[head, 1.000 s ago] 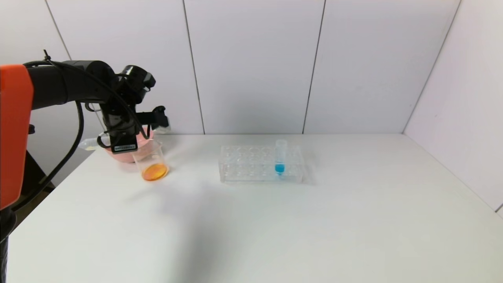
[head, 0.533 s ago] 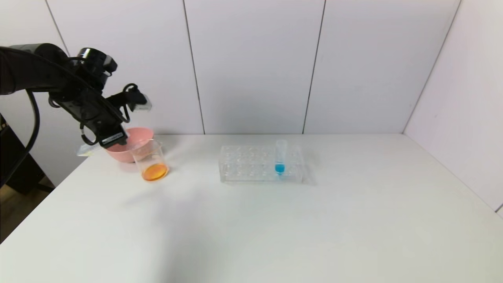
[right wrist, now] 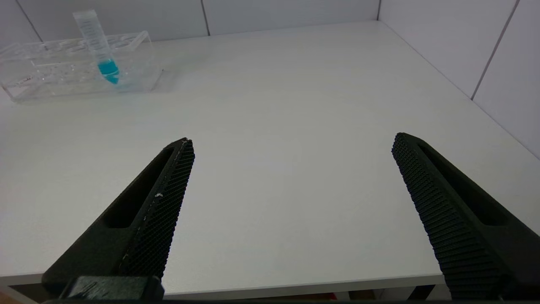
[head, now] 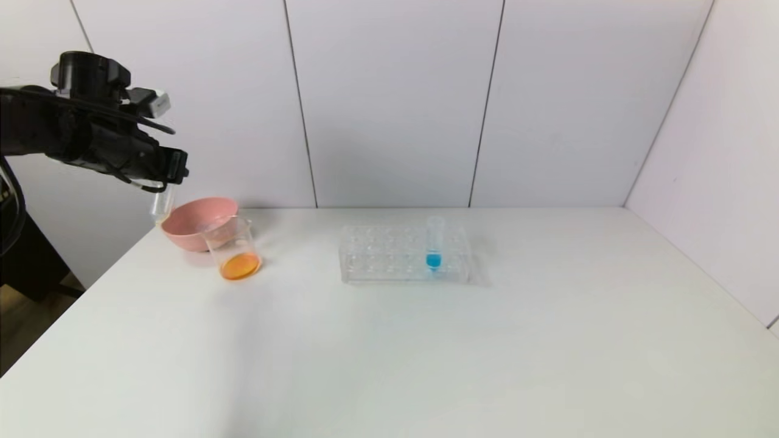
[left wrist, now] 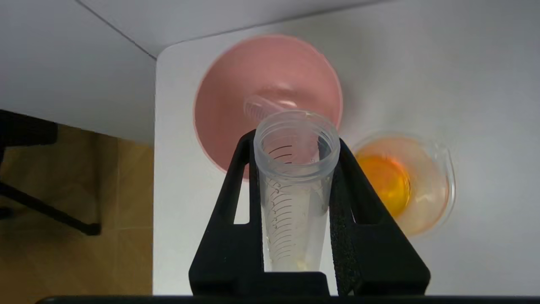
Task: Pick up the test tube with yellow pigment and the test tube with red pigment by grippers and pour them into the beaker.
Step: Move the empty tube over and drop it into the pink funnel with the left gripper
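Observation:
My left gripper is shut on a clear graduated test tube that is almost empty, with only a faint yellow trace at its round end. The tube hangs mouth up by the left rim of the pink bowl. A second empty clear tube lies inside the bowl. No tube with red liquid shows. The beaker stands in front of the bowl and holds orange liquid. My right gripper is open and empty above the table's near edge.
A clear tube rack stands mid-table with one tube of blue liquid upright in it; both also show in the right wrist view, rack and blue tube. The table's left edge lies just past the bowl.
My left arm has swung left and upward, away from the beaker. The held tube has turned from lying sideways to hanging mouth up by the bowl's left rim.

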